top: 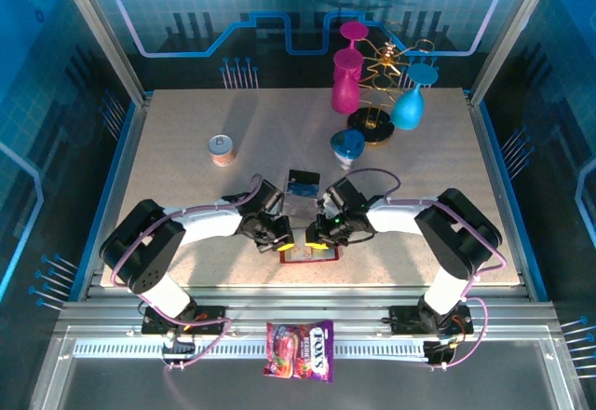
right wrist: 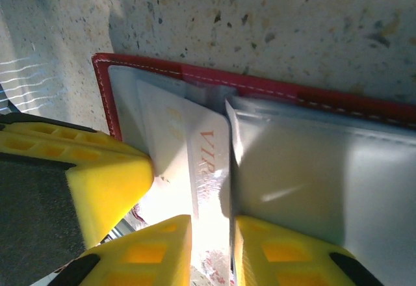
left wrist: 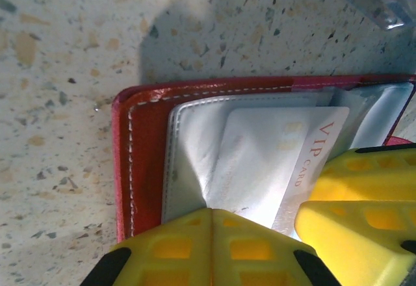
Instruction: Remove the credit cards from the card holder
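Pressing tip-down on the open card holder [left wrist: 144, 169], left gripper [left wrist: 211, 216] is clenched, its fingers meeting with nothing visible between them; pinkish VIP credit card [left wrist: 273, 149] lies just ahead of its tips, partly sleeved in a greyish pocket [left wrist: 192, 149]; right gripper [right wrist: 212, 226] straddles the card's near edge, fingers a slit apart, glare in the slit; cannot tell whether it nips anything; card judged light, stiff, slick; best pinched across its exposed end, holder pinned; pocket film looks soft.

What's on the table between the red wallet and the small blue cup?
In the top view, a dark blue card lies between the card holder and the blue cup.
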### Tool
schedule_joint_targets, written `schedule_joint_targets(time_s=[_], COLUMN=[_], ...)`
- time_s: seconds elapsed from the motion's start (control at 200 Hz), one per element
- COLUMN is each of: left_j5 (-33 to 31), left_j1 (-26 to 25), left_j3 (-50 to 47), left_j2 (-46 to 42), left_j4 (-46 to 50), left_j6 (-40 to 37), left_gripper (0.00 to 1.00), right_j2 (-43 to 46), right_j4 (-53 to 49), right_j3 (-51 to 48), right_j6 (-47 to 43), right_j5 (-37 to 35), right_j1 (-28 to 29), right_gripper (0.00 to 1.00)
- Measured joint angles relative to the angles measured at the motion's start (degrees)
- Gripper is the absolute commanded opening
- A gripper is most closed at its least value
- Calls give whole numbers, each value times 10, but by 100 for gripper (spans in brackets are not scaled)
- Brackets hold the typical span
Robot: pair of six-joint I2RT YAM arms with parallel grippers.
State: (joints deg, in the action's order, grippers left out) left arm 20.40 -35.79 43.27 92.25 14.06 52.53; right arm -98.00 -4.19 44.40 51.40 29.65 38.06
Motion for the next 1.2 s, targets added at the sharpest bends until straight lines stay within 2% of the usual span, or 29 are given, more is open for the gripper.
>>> schedule_joint_targets(time_s=[0.53,1.201], left_j5=[2,2], left_j1=[0,0], left_j3=[-3,-3], left_j2=[1,0], left_j4=[-9,-4], left_j6=[0,0], left_gripper=[9,12], right_j2=[9,37], right_j4=[5,-41], right_j3=[-6,-6], right_j6=[5,-24], right_j5=[4,-3], right_j1=[-3,-26], right_gripper=[14,12])
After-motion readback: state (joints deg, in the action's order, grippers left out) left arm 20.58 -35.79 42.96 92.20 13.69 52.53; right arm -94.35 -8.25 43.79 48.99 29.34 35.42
